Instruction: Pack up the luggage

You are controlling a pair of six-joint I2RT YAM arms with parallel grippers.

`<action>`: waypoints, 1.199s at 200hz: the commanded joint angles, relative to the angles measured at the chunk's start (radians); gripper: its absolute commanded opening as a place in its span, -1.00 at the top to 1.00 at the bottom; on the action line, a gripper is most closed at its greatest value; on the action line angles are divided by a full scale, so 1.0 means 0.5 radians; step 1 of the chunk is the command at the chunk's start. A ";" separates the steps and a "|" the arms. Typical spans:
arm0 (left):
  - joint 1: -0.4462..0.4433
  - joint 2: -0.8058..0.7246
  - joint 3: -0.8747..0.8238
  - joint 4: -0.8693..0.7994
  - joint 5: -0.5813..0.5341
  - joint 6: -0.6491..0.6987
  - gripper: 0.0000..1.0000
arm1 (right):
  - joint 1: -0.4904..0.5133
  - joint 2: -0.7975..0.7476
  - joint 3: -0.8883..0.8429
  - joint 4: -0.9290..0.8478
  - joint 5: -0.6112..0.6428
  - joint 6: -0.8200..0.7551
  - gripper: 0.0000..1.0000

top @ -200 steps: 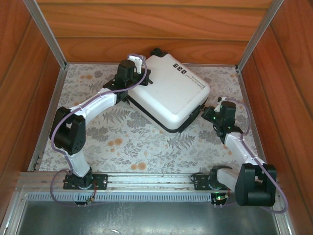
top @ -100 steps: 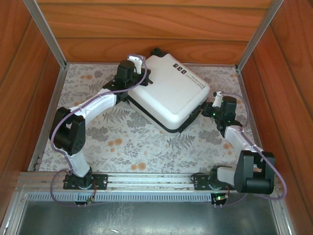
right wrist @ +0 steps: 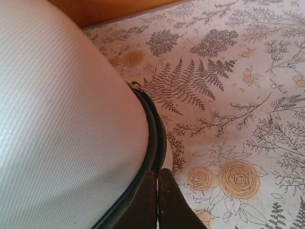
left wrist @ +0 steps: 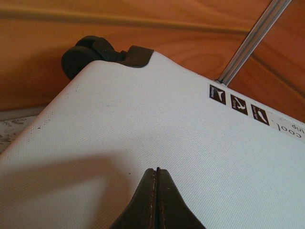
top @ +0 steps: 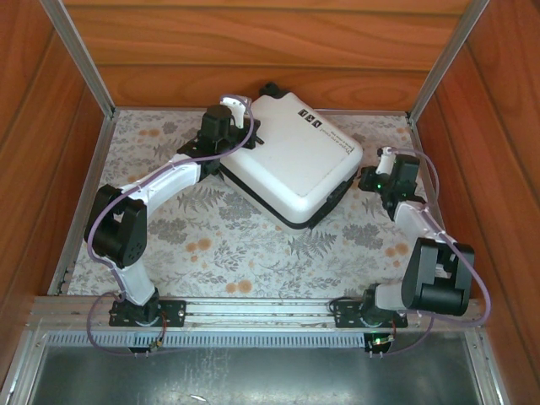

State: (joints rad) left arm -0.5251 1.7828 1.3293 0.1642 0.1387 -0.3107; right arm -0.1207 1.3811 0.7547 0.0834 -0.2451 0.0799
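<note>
I am looking at a table under a floral-print cloth (top: 245,253), boxed in by wooden walls (top: 253,51) with aluminium posts (top: 81,55) at the far corners. The luggage (top: 291,160) lies flat on the cloth with its shell closed, so I cannot tell what is inside.

My left gripper (left wrist: 157,174) is pressed together and holds nothing. It sits over the white shell, and I cannot tell whether it touches. A black wheel (left wrist: 78,57) is ahead to its left, and small black marks (left wrist: 238,104) are ahead to its right.

My right gripper (right wrist: 157,175) is likewise closed and empty, at the case's black zip seam (right wrist: 153,138). The shell is on its left and bare cloth on its right.
</note>
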 commanded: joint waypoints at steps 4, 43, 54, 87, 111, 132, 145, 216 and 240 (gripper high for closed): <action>0.047 0.354 -0.316 -0.948 -0.035 -0.123 1.00 | -0.183 0.137 0.160 -0.112 0.455 -0.099 1.00; 0.047 0.343 -0.312 -0.948 -0.038 -0.118 1.00 | -0.241 0.351 0.329 -0.094 0.403 -0.024 1.00; 0.047 0.348 -0.312 -0.948 -0.037 -0.118 1.00 | -0.250 0.417 0.390 -0.108 0.372 -0.007 1.00; 0.047 0.342 -0.328 -0.948 -0.047 -0.124 1.00 | -0.283 0.579 0.575 -0.206 0.337 0.032 1.00; 0.047 0.336 -0.337 -0.948 -0.059 -0.133 1.00 | -0.298 0.665 0.640 -0.242 0.300 0.046 1.00; 0.048 0.319 -0.336 -0.948 -0.070 -0.139 1.00 | -0.342 0.719 0.815 -0.560 0.403 0.293 0.24; 0.047 0.291 -0.344 -0.948 -0.085 -0.145 1.00 | -0.418 0.791 1.020 -0.902 0.296 0.456 0.00; 0.042 -0.647 -0.722 -0.897 -0.609 -0.311 0.09 | -0.334 0.937 1.487 -1.192 -0.579 0.331 0.08; 0.049 -1.044 -0.987 -0.891 -0.785 -0.488 -0.09 | -0.225 1.109 1.771 -1.373 -0.576 0.247 0.15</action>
State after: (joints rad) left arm -0.5125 1.3674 0.9676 -0.0544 -0.0902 -0.4442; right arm -0.2859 1.8729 1.5349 -0.4862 -0.4477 0.2623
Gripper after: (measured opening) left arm 0.526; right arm 0.432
